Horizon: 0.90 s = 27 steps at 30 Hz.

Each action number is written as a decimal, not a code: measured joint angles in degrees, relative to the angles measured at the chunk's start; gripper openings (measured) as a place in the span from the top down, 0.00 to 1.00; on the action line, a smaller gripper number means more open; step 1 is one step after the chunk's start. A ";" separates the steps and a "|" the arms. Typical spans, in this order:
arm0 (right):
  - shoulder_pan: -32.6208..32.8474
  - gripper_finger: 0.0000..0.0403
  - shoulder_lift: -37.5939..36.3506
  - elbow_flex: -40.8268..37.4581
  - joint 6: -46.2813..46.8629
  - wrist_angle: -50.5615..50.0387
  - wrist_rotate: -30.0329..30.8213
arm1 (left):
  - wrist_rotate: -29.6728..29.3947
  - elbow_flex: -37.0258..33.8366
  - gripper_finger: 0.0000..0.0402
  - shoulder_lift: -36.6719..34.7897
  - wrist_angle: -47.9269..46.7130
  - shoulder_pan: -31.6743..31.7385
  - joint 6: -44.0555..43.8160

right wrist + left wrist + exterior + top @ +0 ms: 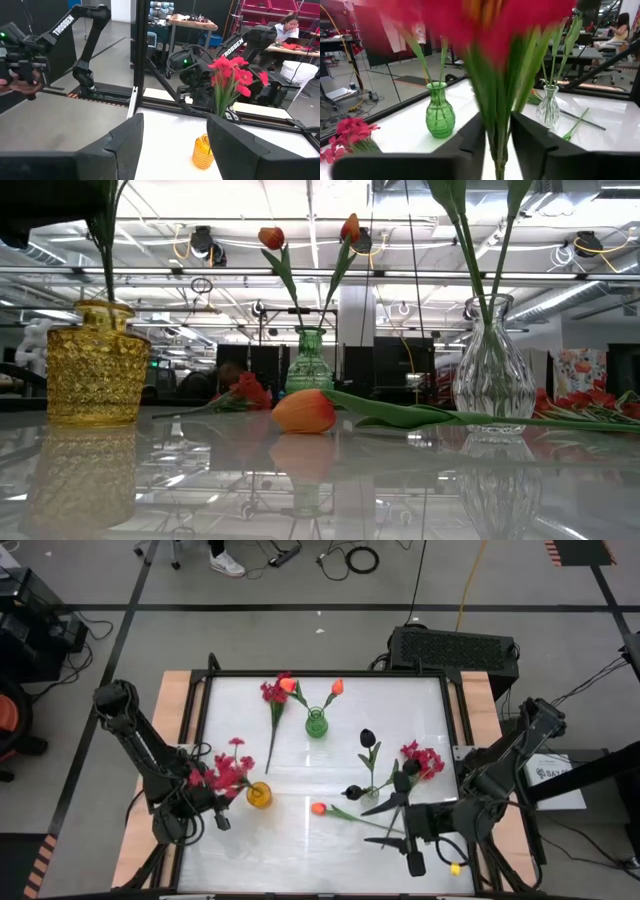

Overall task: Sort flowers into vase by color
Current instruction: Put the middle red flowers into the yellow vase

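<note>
There are three vases: one yellow vase, one green vase, one clear vase. Three orange tulips show: two stand in the green vase, one lies on the table. Crimson-pink sprays come in three clusters: one in the yellow vase, two lying flat (single stems cannot be counted). Three black blooms show by the clear vase.

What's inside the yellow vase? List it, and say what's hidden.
The yellow vase holds a crimson-pink spray, its green stems running down through the mouth. The left gripper is at those stems. The patterned amber glass hides the stem ends, so how deep they sit can't be seen.
</note>
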 joint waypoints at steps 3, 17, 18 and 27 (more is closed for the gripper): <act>-0.02 0.48 0.37 0.00 0.01 -0.02 -0.01 | 0.25 0.00 0.67 -0.02 0.23 0.00 0.02; -0.07 0.48 0.39 0.00 -0.62 0.00 -0.04 | 8.14 0.85 0.58 -8.03 0.55 -0.66 5.66; -0.07 0.48 0.39 0.00 -0.73 0.01 -0.04 | 8.14 1.36 0.58 -9.42 0.54 -0.84 7.75; -0.07 0.48 0.39 0.00 -0.85 0.02 -0.08 | 8.18 4.52 0.58 -19.40 0.20 -0.87 19.71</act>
